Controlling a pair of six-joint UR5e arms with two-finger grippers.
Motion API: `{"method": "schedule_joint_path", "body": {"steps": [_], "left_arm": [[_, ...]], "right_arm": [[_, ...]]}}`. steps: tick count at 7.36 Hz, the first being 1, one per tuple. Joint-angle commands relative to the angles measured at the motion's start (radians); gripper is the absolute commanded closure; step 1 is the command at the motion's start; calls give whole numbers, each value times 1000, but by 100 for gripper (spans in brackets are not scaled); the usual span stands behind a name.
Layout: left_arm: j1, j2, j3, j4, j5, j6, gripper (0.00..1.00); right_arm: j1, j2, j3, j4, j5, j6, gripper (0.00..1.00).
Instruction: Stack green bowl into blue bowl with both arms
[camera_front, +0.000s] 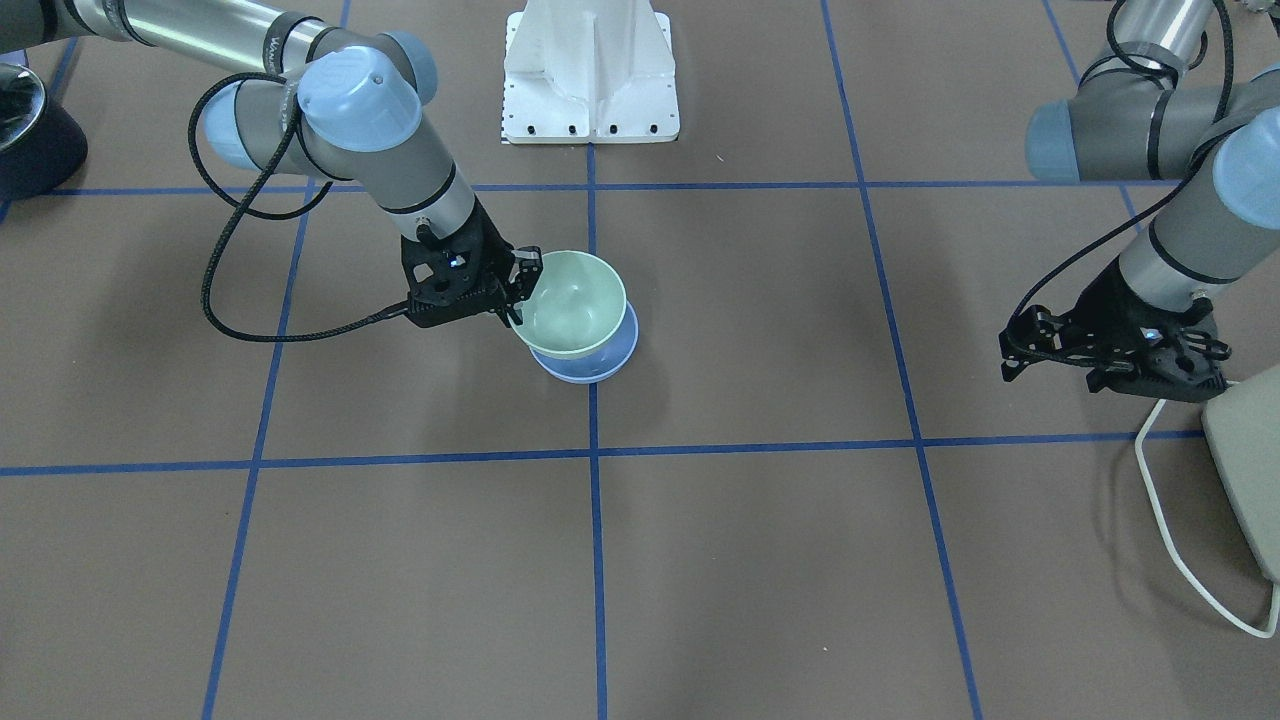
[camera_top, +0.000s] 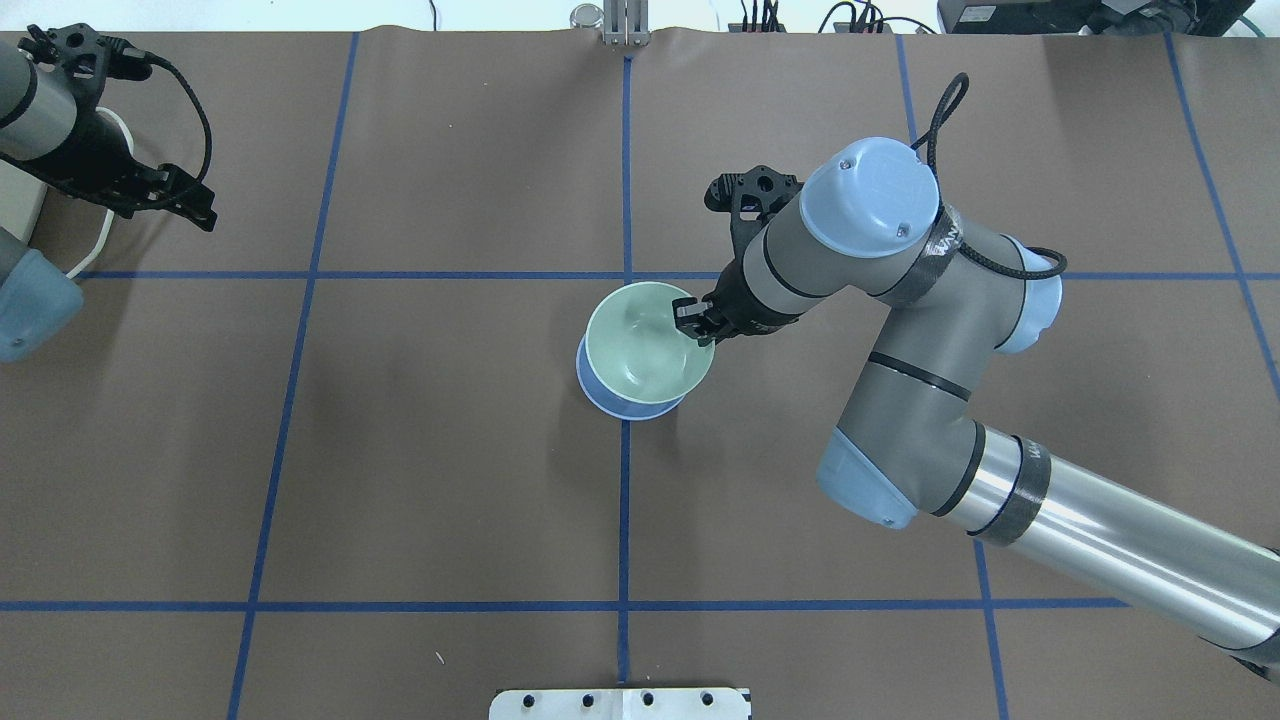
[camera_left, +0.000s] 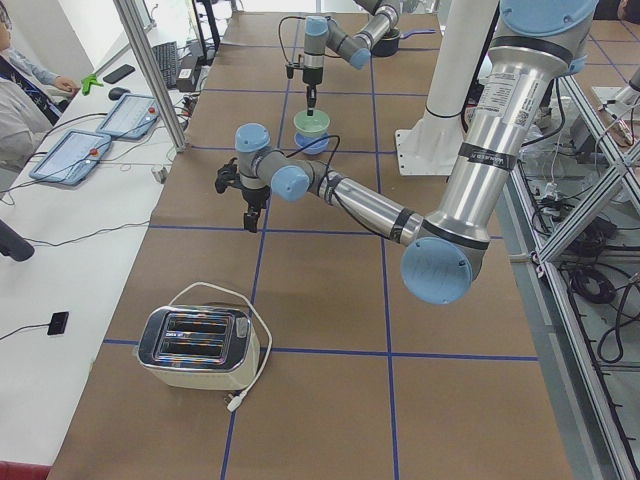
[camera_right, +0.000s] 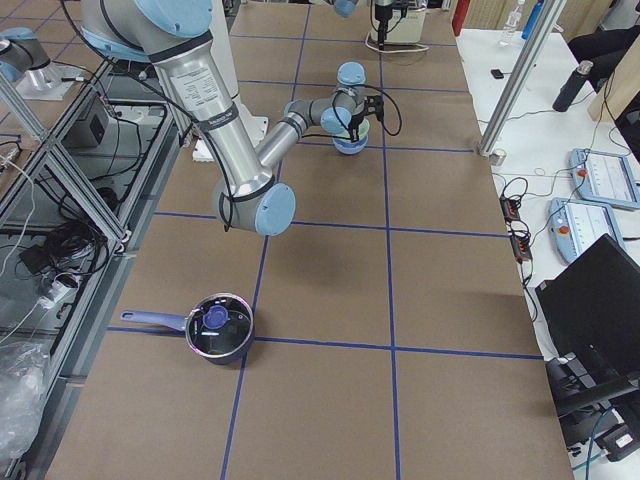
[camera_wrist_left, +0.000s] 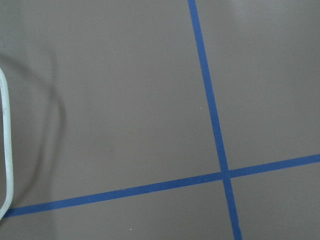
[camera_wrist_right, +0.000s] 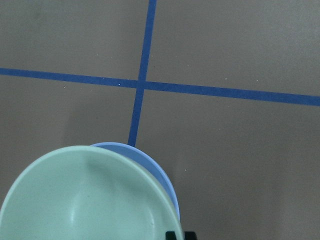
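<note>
The mint-green bowl (camera_front: 575, 305) hangs tilted over the pale blue bowl (camera_front: 590, 368), its base still above the blue one, near the table's middle. My right gripper (camera_front: 520, 290) is shut on the green bowl's rim, one finger inside and one outside. The overhead view shows the green bowl (camera_top: 645, 345) covering most of the blue bowl (camera_top: 605, 395), with my right gripper (camera_top: 693, 322) on its right rim. In the right wrist view the green bowl (camera_wrist_right: 85, 200) fills the bottom, with the blue bowl's (camera_wrist_right: 160, 172) edge behind it. My left gripper (camera_front: 1015, 350) hovers open and empty, far from the bowls.
A white pedestal (camera_front: 590, 70) stands at the robot's side of the table. A toaster (camera_left: 200, 345) with a white cord (camera_front: 1170, 520) sits below my left arm. A dark pot (camera_right: 218, 330) stands at the other end. A person sits at the side desk.
</note>
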Motion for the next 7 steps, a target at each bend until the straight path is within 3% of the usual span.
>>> {"method": "schedule_joint_path", "body": {"steps": [1,7], "left_arm": [[0,0,0,0,0,-1,3],[0,0,8,-5,0,1,3]], "right_arm": [[-5,12,-15,-3,-9,0,84],[-34,23,-40,-1,-56,0,84]]}}
